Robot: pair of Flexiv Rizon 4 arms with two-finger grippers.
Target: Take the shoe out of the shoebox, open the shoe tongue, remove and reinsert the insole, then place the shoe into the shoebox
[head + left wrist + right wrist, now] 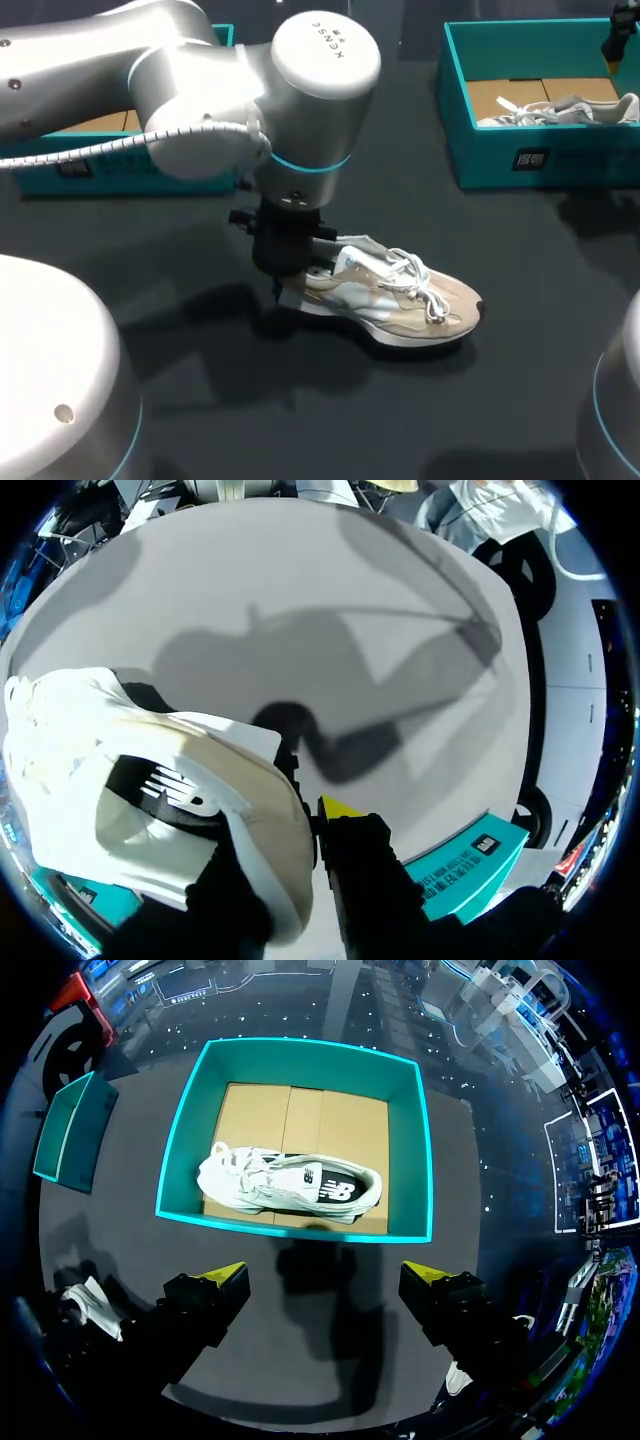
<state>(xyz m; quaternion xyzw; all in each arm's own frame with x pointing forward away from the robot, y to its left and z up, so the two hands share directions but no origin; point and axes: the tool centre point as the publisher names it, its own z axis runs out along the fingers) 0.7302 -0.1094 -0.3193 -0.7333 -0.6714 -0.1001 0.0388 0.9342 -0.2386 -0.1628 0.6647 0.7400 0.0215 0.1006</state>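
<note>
A beige and white shoe (405,295) is held sole down above the dark table, toe pointing right. My left gripper (288,268) comes down on its heel and is shut on the heel wall (270,810). One finger is inside the shoe's opening and the yellow-tipped finger (340,808) is outside. The insole shows as a dark panel (165,795) inside the shoe. My right gripper (328,1278) hangs open above the front wall of the teal shoebox (300,1225), holding nothing. A second white shoe (285,1185) lies in that box (520,150).
Another teal box (130,172) stands at the back left behind my left arm, also seen in the right wrist view as a teal box (65,1130). Bare dark tabletop (330,410) stretches in front of the shoe.
</note>
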